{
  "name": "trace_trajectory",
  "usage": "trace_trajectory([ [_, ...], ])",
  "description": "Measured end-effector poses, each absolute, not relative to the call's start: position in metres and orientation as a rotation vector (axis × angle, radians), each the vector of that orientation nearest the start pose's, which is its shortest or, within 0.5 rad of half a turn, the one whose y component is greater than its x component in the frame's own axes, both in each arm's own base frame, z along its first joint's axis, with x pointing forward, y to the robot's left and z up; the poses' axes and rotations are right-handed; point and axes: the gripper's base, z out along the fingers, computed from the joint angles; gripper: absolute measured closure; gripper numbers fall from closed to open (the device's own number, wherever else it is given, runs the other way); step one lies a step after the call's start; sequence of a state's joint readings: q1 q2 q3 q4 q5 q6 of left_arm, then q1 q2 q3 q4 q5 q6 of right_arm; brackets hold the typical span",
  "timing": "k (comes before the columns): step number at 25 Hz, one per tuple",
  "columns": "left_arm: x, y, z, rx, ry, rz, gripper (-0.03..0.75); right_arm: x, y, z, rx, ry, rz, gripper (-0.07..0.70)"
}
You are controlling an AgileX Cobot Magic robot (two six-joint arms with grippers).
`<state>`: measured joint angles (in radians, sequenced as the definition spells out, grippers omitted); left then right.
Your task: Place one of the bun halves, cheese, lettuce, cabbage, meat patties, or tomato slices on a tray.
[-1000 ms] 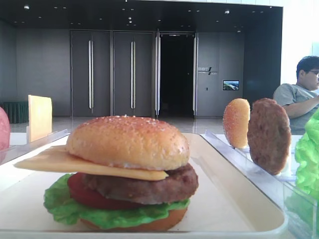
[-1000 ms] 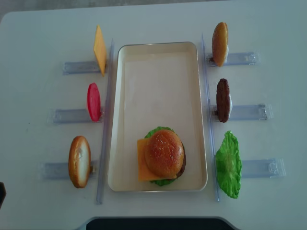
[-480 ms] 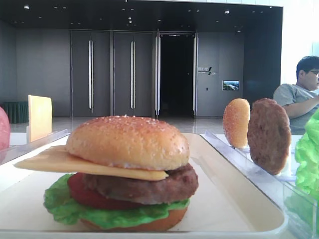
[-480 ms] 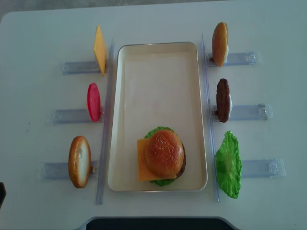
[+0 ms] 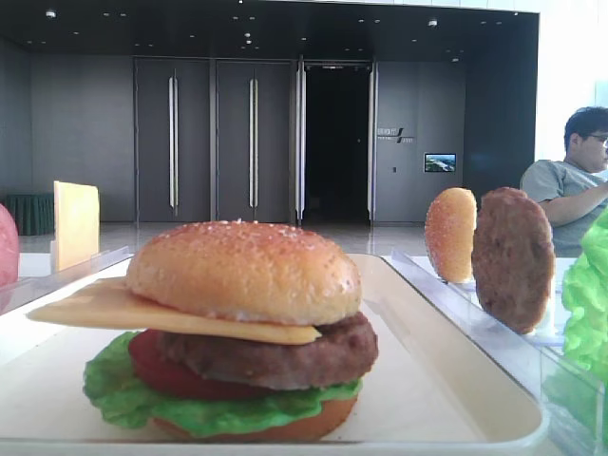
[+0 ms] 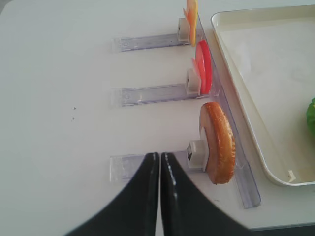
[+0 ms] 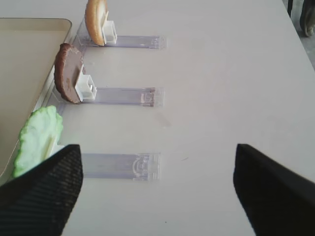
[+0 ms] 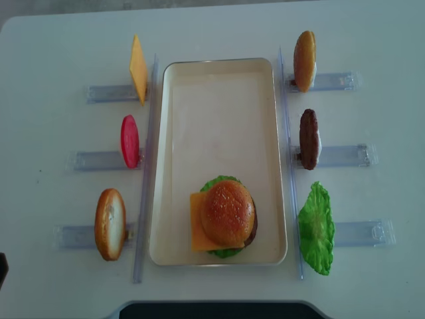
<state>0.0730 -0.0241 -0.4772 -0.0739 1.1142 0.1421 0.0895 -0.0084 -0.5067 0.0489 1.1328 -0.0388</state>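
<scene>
A plain bun half is seen upright in its clear rack, just right of the clenched, empty left end effector. The right end effector is spread wide, with lettuce left of it. The stacked burger is seen on the tray.

Left gripper shut, both black fingers pressed flat together, tips meeting, holding nothing, hovering above the bench. Right gripper wide open, fingers far apart at either lower corner of its wrist view, nothing between them, also above the bench. Arms barely visible in overhead views.
</scene>
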Motion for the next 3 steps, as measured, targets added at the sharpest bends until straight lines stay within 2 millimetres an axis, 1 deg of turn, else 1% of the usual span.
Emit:
trace_trajectory([
  [3, -0.0079, -0.0066, 0.2667, 0.078, 2.093, 0.041, 0.715, -0.0105, 0.0031, 0.2734, -0.14, 2.097, 0.09, 0.041],
])
